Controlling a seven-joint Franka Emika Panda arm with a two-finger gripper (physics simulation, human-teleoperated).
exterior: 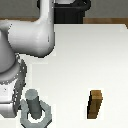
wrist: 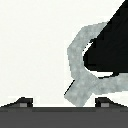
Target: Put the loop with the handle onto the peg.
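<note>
We are seeing the ring (exterior: 36, 118) sitting around the peg (exterior: 33, 102); our gripper (wrist: 63, 102) is standing open, holding nothing

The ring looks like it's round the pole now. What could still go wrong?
1. The loop sits round the peg, but its handle lies between the open jaws. Pulling away crookedly could snag it and drag the loop up.
2. The arm hangs right beside the peg and might bump it.
</note>
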